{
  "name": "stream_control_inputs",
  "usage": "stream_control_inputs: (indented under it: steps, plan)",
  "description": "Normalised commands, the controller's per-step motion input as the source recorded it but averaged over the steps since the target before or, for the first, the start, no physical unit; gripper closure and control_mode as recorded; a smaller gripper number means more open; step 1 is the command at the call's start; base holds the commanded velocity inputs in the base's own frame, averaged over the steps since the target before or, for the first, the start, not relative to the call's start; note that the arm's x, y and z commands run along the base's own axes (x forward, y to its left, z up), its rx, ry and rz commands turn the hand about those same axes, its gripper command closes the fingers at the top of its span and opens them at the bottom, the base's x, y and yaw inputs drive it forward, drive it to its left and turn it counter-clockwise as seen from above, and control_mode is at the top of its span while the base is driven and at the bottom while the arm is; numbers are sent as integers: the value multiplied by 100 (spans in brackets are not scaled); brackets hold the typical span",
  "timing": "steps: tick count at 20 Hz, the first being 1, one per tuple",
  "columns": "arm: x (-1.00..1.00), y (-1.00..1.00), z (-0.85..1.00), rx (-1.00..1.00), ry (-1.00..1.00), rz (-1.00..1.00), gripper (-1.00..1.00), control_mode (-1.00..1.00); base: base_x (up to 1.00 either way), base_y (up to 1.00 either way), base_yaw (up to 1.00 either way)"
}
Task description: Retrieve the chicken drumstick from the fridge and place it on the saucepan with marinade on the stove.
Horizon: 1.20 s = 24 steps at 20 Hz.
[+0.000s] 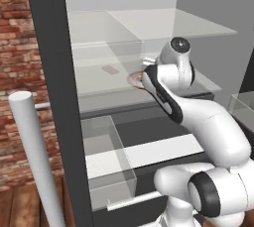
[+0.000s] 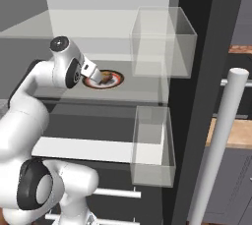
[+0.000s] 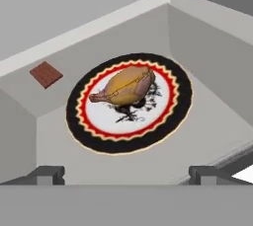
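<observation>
One drumstick: the chicken drumstick lies golden-brown on the white middle of a round plate with a black rim and red zigzag ring, thin end pointing left in the hand view
Plate spot: flat on a pale shelf inside the fridge, doors wide open
Gripper: the gripper hangs over the plate's near edge, jaws spread wide, nothing between them, not touching the meat
Other stuff: flat red-brown piece on the same shelf, well apart from the plate
Arm: reaches in over the fridge drawers, hand above the plate
</observation>
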Motion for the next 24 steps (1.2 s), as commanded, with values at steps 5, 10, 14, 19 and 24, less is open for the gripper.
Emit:
stream_control_inputs:
  steps: [5, 10, 14, 19, 24]
  plan:
    - [48, 4, -31, -2, 14, 0, -100, -100, 0, 0, 0]
    - [49, 0, -19, 0, 4, 0, -100, -100, 0, 0, 0]
    - [38, 0, -2, 0, 0, 0, -100, -100, 0, 0, 0]
    - [32, 0, -22, 0, -2, 0, -100, -100, 0, 0, 0]
    - [25, 0, -37, 0, -4, 0, -100, -100, 0, 0, 0]
